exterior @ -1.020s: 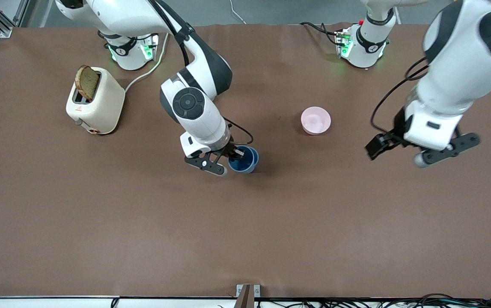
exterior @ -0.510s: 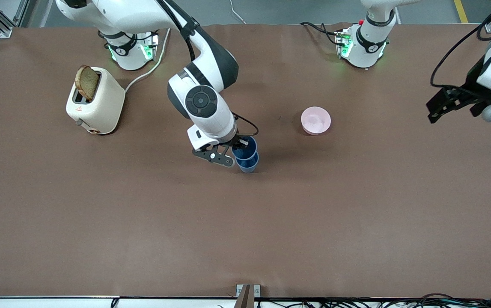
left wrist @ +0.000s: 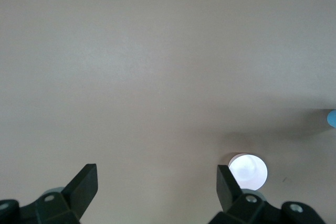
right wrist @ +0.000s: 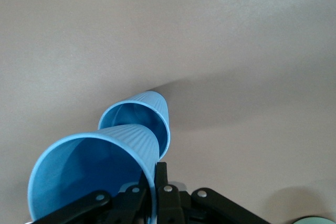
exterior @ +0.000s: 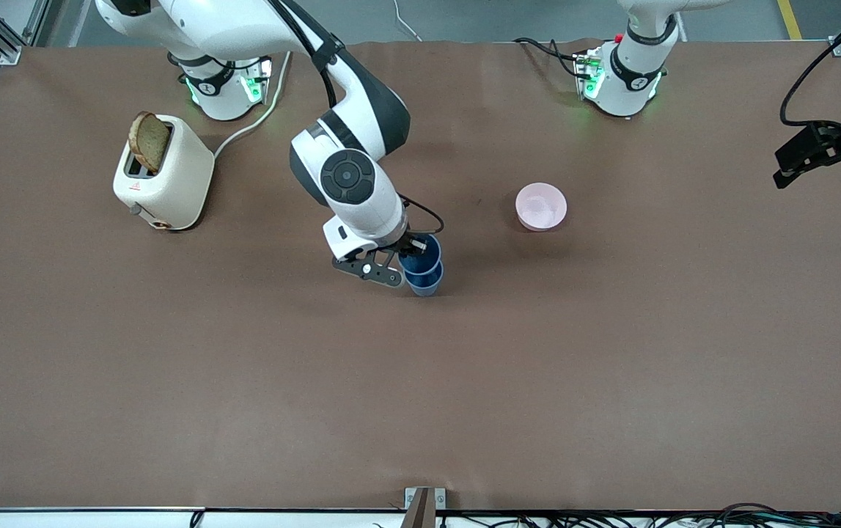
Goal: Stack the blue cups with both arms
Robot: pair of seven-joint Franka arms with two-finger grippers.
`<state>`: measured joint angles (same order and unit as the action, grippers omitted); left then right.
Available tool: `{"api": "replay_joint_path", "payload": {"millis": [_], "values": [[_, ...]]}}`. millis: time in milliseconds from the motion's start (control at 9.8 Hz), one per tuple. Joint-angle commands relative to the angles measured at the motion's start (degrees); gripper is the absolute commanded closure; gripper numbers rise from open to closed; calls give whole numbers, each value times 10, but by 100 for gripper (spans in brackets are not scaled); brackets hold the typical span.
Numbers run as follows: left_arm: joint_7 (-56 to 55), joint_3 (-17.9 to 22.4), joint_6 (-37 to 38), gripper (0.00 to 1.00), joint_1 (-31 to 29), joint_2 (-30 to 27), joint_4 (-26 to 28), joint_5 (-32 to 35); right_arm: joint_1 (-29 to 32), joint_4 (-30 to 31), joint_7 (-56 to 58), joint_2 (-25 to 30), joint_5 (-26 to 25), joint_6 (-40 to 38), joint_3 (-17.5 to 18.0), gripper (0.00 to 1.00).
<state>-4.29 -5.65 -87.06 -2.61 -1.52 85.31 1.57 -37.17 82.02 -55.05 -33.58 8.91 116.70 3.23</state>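
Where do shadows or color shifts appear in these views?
Front view: soft shadow on the table beside the stacked blue cups. Left wrist view: the pink bowl looks washed out, almost white. Right wrist view: the brown table appears pale grey, with a shadow band beside the cups.

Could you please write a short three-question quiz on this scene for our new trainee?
1. True or false: the right end effector grips the rim of the upper blue cup, whose base sits in the lower blue cup.
2. Which is nearer the front camera: A) the pink bowl, B) the cups?
3. Fill in: the slice of bread stands in the ____.

Key: 1 true. 2 B. 3 toaster. The left end effector waits open above the table's left-arm end.
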Motion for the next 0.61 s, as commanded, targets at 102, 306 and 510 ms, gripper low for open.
{"api": "replay_joint_path", "payload": {"millis": [102,306,510], "values": [[18,3,4,0,14,-18,46,-12,2,-1,13,-6,9,14,2,97],[17,-16,4,0,13,-15,55,-11,1,0,11,-12,9,15,2,88],[18,-18,4,0,15,-13,58,-11,-6,-1,9,-12,2,15,0,0]]}}
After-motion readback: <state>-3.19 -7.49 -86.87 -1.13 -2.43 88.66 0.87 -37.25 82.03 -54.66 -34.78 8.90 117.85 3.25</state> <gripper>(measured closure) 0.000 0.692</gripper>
